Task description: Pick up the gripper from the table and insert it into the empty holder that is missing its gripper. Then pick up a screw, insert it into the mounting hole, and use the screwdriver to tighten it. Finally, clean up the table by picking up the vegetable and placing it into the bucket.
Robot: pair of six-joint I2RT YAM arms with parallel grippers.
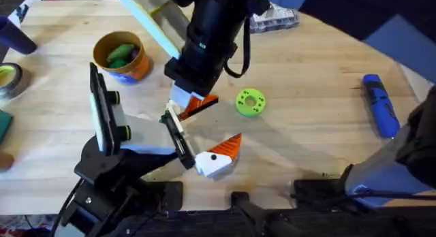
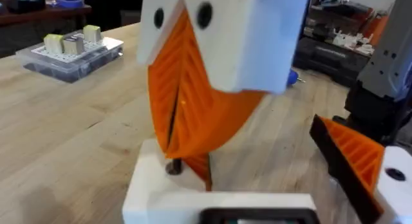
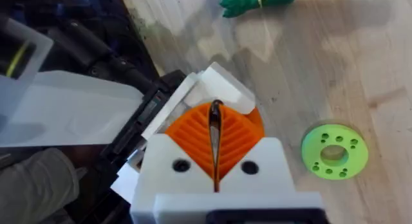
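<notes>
- Right arm [image 1: 211, 33] rises close under the overhead camera and reaches down to the holder [image 1: 109, 121].
- Its bar [image 1: 178, 138] end lies right under the right gripper [image 3: 215, 124].
- Pads are pinched narrow on a thin dark sliver, which I take for the screw [image 2: 172, 166], held upright.
- Left wrist view shows its tip meeting a white block below.

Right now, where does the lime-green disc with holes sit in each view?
Overhead: lime-green disc at centre, right of the right gripper.
Right wrist: the disc on bare wood beside that gripper's orange pads.
Left wrist: not in it.
Shared landmark: those orange ribbed pads.
</notes>
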